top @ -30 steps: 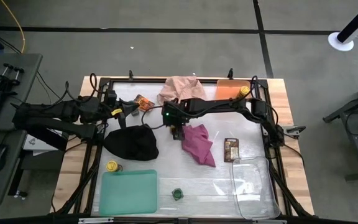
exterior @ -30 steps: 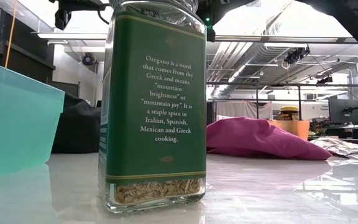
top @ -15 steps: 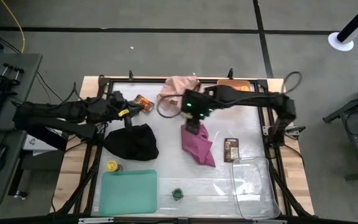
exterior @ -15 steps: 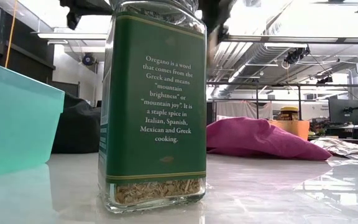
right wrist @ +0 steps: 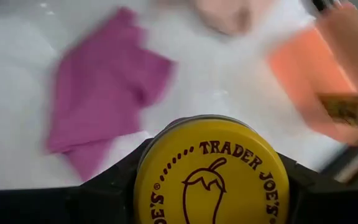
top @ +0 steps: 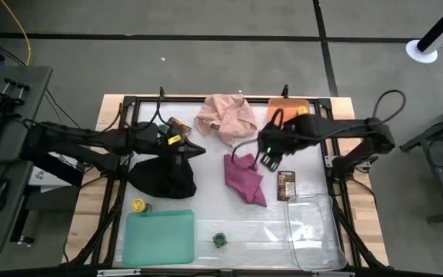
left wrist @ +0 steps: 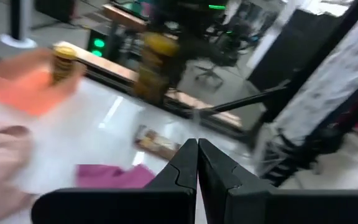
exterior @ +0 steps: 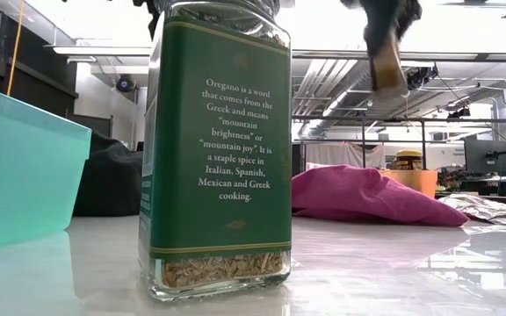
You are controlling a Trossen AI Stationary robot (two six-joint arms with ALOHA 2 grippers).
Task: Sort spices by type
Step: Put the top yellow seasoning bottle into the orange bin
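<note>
A round yellow-lidded jar sits clamped between the right claw's dark fingers, raised above the table. Just beside the claw lies a crumpled magenta cloth; a flat brown packet is near. The left claw, pinched shut and empty, hovers over a black cloth.

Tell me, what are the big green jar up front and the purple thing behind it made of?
The green jar looks like clear glass or hard plastic: you can see dried flakes through its shiny bottom, under a smooth green label. The purple thing looks like soft cloth, matte and lying in a rumpled, folded heap.
</note>
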